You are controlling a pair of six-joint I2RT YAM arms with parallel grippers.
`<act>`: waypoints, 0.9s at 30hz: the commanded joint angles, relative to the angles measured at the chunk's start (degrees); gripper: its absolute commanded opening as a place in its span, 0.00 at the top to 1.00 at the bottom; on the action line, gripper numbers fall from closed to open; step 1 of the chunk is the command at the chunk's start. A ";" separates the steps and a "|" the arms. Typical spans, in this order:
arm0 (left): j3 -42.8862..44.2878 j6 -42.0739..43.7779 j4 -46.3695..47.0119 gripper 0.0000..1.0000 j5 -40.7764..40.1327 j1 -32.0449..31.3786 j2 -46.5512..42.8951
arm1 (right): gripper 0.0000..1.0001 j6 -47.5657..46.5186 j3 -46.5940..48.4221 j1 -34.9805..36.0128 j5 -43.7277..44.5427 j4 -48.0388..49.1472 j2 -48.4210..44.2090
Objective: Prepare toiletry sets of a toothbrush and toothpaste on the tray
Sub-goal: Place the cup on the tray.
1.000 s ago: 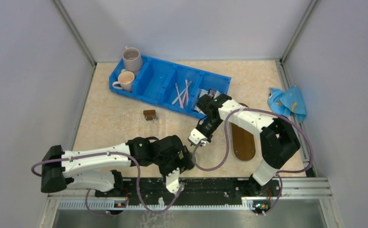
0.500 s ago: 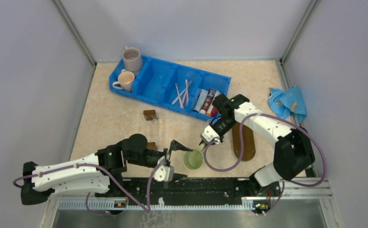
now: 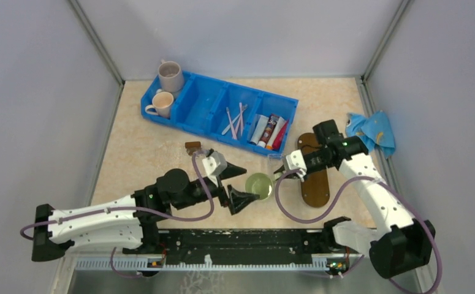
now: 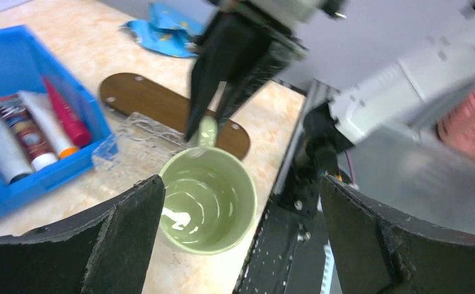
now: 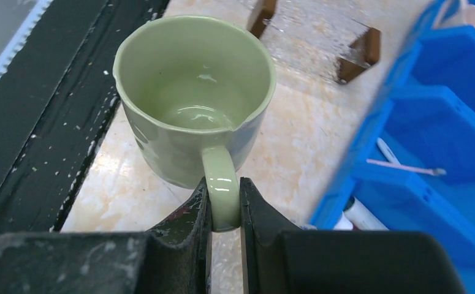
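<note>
The right hand pinches the green mug by its handle, probably to carry it upright. The left hand gapes wide just beside the mug, holding nothing. Toothbrushes and toothpaste tubes lie in 2 neighbouring compartments of the blue bin. The tray shows no set, and the right arm crosses its far end.

Green mug upright; two pale mugs in blue bin's left end; blue cloth far right.
</note>
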 commanded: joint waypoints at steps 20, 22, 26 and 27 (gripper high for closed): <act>19.20 -24.31 -26.50 0.48 -31.13 0.99 21.99 | 1.00 26.17 -5.88 -5.52 -4.21 21.94 -10.60; 19.72 -23.48 -27.67 0.59 -31.99 1.17 23.27 | 1.00 26.35 -6.16 -5.56 -3.76 22.42 -10.64; 21.08 -21.73 -29.11 0.74 -32.17 1.69 25.90 | 1.00 26.26 -6.77 -5.53 -3.85 22.89 -10.86; 21.43 -21.35 -29.34 0.75 -32.12 1.93 26.53 | 1.00 26.07 -6.83 -5.55 -3.99 22.82 -10.90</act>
